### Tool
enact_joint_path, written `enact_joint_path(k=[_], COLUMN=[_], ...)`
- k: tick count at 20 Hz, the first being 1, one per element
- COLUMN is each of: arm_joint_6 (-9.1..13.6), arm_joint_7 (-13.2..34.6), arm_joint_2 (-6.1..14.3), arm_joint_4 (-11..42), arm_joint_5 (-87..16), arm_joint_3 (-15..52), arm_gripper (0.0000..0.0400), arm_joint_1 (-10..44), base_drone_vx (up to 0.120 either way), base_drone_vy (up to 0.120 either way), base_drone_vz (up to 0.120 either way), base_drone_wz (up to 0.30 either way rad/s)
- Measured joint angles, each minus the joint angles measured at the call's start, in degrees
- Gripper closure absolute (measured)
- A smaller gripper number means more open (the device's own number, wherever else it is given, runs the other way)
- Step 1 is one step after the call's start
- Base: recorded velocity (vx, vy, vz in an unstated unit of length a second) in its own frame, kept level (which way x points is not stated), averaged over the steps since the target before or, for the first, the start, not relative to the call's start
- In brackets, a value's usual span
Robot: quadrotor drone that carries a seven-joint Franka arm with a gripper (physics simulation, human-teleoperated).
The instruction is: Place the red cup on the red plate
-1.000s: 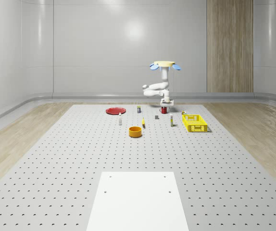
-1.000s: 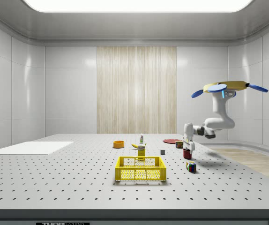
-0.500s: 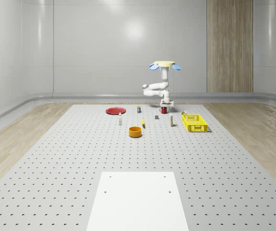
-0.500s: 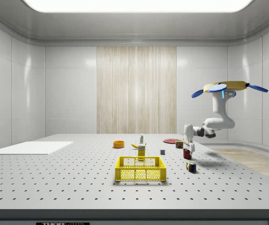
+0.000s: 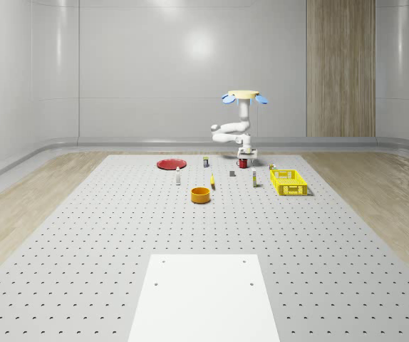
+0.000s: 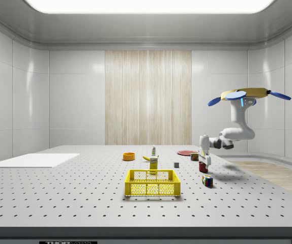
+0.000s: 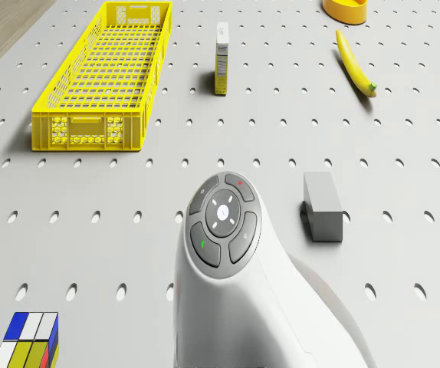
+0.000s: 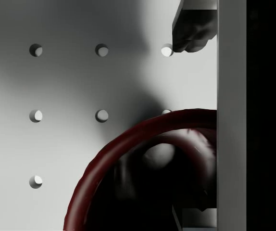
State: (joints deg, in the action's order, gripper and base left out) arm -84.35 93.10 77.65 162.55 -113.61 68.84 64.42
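Note:
The red cup stands upright on the perforated table, and its dark red rim curves through the wrist view. The red plate lies flat well to the whole-scene view's left of the cup. The drone hovers above the cup, its arm bent down. My gripper points down just over the cup. It is open: one fingertip is outside the rim, the other is over the cup's inside. The plate lies beyond the cup in the side view.
A grey block, a small carton, a banana and a yellow crate lie near the cup. A colour cube sits close by. An orange bowl and small bottles stand nearer the whole-scene camera than the cup and the plate.
Almost nothing: the hand has shifted a touch to the whole-scene view's left over the cup. The drone, cup and plate keep their places.

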Motion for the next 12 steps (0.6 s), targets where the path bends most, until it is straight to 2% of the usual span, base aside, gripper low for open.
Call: enact_joint_path(k=[2, 3, 5, 8, 12], arm_joint_6=[-0.2, -0.3, -0.5, -0.8, -1.2], arm_joint_7=[0.1, 0.1, 0.2, 0.3, 0.4], arm_joint_2=[0.2, 0.3, 0.5, 0.8, 1.2], arm_joint_4=[-0.1, -0.2, -0.3, -0.3, -0.4], arm_joint_5=[0.1, 0.1, 0.2, 0.4, 0.6], arm_joint_3=[0.1, 0.1, 0.1, 0.2, 0.3], arm_gripper=[0.0118, 0.0158, 0.0214, 0.0259, 0.0285], arm_joint_1=[0.2, 0.3, 0.4, 0.6, 0.8], base_drone_vx=[0.000, 0.000, 0.000, 0.000, 0.000], base_drone_vy=[0.000, 0.000, 0.000, 0.000, 0.000], base_drone_vz=[0.000, 0.000, 0.000, 0.000, 0.000], base_drone_wz=[0.000, 0.000, 0.000, 0.000, 0.000])
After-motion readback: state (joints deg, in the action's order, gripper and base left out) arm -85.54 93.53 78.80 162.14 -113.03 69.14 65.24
